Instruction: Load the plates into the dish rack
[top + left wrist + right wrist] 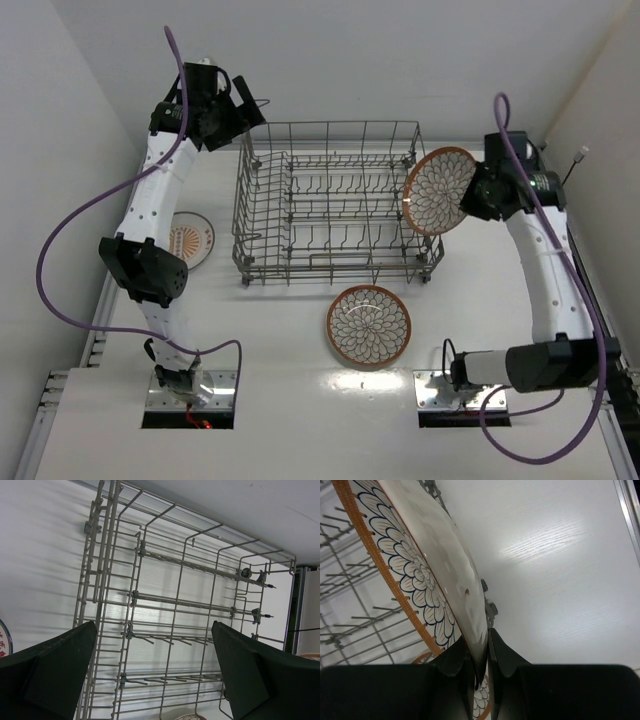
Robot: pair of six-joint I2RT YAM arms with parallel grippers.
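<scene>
White with an orange sunburst centre, the sunburst plate (188, 240) lies flat on the table (280, 330), left of the dish rack (330, 205). The left gripper (152, 630) hangs over the rack's far-left corner, jaws wide apart and empty. The flat brown-rimmed plate (369, 325) lies just in front of the rack. The right gripper (479, 660) pinches the rim of the held brown-rimmed plate (438, 190), on edge above the rack's right wall. Align it parallel with the tines (150, 640), lower into one slot, then release. No writing is legible.

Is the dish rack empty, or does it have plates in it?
Empty. Inside the dish rack only bare tines show, nothing between them.
</scene>
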